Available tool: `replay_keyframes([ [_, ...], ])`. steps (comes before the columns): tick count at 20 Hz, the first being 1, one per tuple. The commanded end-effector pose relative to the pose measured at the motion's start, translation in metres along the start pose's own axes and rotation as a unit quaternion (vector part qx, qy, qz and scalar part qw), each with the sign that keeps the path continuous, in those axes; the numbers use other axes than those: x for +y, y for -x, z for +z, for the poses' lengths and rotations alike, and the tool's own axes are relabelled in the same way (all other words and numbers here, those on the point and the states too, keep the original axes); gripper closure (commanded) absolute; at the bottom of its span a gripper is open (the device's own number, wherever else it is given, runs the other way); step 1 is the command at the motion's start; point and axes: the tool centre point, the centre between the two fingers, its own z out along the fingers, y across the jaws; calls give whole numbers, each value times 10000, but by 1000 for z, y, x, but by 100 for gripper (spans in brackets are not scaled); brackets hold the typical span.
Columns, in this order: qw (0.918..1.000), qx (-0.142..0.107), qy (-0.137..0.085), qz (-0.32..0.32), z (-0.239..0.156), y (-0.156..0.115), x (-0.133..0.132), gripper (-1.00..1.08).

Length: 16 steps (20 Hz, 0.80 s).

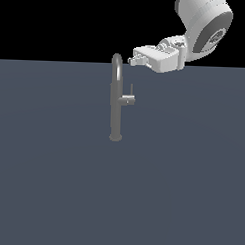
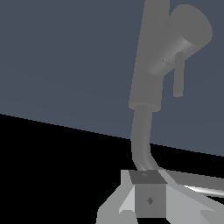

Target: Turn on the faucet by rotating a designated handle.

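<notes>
The faucet [image 1: 116, 112] stands upright on the dark floor, a slim grey column with a round base and an arched spout on top. Its handle [image 1: 128, 99] is a short stub sticking out toward the exterior view's right, with a thin rod lever pointing up. My gripper [image 1: 131, 60] hovers beside the top of the arch, above the handle and apart from it. In the wrist view the fingertips meet as one block, gripper [image 2: 148, 186] shut on nothing, right against the spout's bend, with the faucet [image 2: 148, 65] and handle [image 2: 186, 37] beyond.
Flat dark grey-blue floor [image 1: 52, 182] spreads all around the faucet base. My white arm [image 1: 205, 25] comes in from the upper part of the exterior view's right.
</notes>
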Motion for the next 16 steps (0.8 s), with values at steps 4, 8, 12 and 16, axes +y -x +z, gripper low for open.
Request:
replay_keyframes([
  [4,9960,-528,-512,515,3,-40,-5,108],
  [8,9906,-803,-782,789,7,-62,-5,108],
  [12,9857,-985,-962,969,11,-76,-5,108],
  [16,9833,-1065,-1041,1047,13,-82,-5,108],
])
